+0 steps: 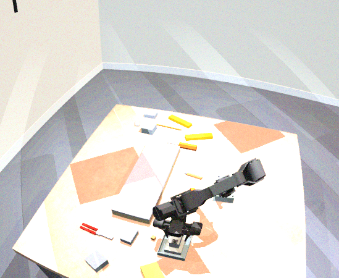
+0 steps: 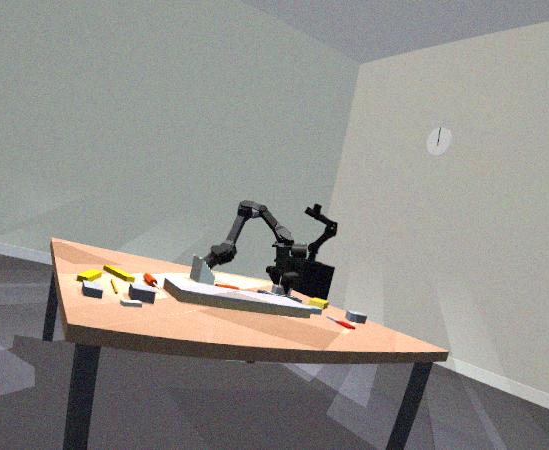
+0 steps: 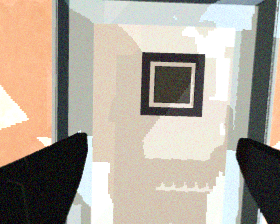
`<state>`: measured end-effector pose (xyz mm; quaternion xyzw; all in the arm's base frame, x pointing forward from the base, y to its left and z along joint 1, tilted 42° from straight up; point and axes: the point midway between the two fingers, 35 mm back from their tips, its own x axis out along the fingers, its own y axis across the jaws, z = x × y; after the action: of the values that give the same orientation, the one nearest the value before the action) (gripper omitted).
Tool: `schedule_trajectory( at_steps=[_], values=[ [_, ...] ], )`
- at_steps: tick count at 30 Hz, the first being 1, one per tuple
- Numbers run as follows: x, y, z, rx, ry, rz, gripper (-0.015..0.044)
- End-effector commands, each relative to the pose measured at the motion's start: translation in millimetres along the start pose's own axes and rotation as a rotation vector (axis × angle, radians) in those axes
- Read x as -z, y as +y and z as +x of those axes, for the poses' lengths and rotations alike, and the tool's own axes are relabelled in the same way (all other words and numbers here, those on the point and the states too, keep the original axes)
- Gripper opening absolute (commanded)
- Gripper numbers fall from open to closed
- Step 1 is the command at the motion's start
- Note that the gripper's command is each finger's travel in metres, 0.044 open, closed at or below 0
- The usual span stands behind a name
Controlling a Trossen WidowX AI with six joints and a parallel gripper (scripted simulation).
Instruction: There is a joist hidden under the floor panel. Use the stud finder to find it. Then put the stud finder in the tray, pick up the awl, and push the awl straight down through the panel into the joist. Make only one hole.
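Note:
The stud finder [image 3: 166, 160], a pale flat body with a dark square window [image 3: 173, 84], lies inside the grey tray [image 3: 62, 75] [image 1: 228, 199] [image 2: 200, 270]. My gripper [image 3: 162, 144] [image 1: 225, 193] [image 2: 210, 259] is open just above it. One dark finger stands on each side of the stud finder, clear of its edges. The long white floor panel [image 1: 150, 182] [image 2: 234, 299] lies to the left of the tray. The awl [image 1: 188, 146] [image 2: 150, 279], with an orange handle, lies on the table beside the panel's right edge.
Two yellow blocks [image 1: 180, 121] [image 1: 199, 136] and grey blocks [image 1: 149, 125] [image 1: 129, 237] [image 1: 96, 261] lie about the table. There is also an orange pencil [image 1: 194, 176], a red-handled tool [image 1: 90, 228] and a yellow pad [image 1: 152, 270]. The arm's base [image 1: 173, 245] stands to the right of the panel.

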<state>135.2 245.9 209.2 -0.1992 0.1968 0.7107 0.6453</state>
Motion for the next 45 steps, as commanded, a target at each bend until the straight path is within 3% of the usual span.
schedule_trajectory(
  at_steps=[1,6,12,14,21,29,36,45],
  values=[
    [-10,-5,-29,0.004,0.001,-0.012,0.044],
    [-26,1,-81,0.006,-0.011,-0.006,0.044],
    [-26,1,-83,0.007,-0.012,-0.006,0.044],
    [-11,-11,-69,0.025,0.018,0.034,0.044],
    [82,-82,-79,0.162,0.163,0.401,0.044],
    [198,-107,-106,0.258,0.269,0.818,0.044],
    [296,-83,-128,0.285,0.311,1.2,0.044],
    [390,2,-127,0.209,0.264,1.713,0.044]
  ],
)
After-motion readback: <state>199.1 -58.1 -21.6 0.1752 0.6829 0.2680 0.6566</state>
